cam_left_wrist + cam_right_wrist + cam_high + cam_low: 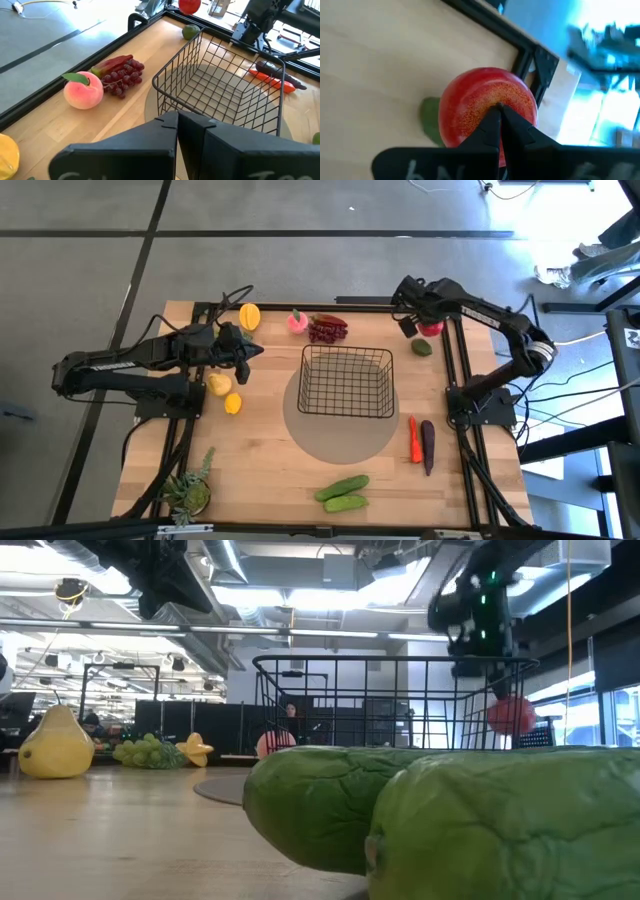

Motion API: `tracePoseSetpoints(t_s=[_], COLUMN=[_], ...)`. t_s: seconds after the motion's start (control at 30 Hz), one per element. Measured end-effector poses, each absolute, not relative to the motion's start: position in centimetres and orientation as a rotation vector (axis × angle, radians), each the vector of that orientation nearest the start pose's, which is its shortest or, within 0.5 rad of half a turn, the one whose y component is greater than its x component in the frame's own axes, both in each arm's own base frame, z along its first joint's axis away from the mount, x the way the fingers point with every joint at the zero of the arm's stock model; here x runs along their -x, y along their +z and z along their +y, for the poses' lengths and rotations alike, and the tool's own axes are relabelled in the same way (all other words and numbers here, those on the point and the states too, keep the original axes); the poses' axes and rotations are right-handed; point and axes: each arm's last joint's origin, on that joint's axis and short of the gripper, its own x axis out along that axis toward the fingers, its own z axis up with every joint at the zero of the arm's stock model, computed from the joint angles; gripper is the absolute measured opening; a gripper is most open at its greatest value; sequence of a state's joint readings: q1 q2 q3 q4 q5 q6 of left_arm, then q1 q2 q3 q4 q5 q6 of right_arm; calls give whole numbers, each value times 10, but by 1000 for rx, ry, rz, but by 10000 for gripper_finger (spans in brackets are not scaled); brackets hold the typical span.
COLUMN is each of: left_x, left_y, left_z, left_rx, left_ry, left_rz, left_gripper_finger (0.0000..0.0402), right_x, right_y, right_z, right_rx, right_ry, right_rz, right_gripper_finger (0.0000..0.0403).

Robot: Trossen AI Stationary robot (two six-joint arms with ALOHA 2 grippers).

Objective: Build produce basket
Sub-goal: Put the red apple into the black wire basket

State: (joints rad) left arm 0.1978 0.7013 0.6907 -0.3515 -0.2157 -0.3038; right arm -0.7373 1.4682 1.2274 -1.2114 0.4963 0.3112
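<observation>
Table (270,480): pale wood boards, matt, fine grain, edged in black metal rail. Basket (347,383): thin black wire mesh, slight sheen, on a smooth grey round mat (335,442). Apple (487,107): glossy red skin with fine yellow speckling. Peach (83,90): matt, soft pink. Grapes (123,76): shiny, beaded. Cucumbers (450,815): wrinkled green, faintly waxy.

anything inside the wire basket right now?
Nothing. The basket holds no produce: the high view and left wrist view show only its mesh floor and the round mat under it. The red apple sits outside, at the right gripper, shut there.
</observation>
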Motion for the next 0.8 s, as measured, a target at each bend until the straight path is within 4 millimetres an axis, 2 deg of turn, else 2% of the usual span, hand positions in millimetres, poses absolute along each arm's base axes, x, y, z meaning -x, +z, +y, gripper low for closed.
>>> tracePoseSetpoints(t_s=[0.2, 0.4, 0.6, 0.8], left_x=[-150, -150, -151, -162], left_y=[297, 297, 300, 323], left_z=[36, 36, 33, 36], left_rx=[259, 162, 137, 86], left_ry=[455, 426, 308, 299], left_rz=[308, 331, 357, 446], left_gripper_finger=[0, 0, 0, 0], right_x=[-202, -229, -250, -261], right_y=[327, 364, 374, 376], right_z=[-149, -114, -85, -65], right_rx=[-279, -203, -180, -147], right_ry=[-1040, -718, -425, -255], right_rz=[1221, 1086, 984, 933], right_gripper_finger=[0, 0, 0, 0])
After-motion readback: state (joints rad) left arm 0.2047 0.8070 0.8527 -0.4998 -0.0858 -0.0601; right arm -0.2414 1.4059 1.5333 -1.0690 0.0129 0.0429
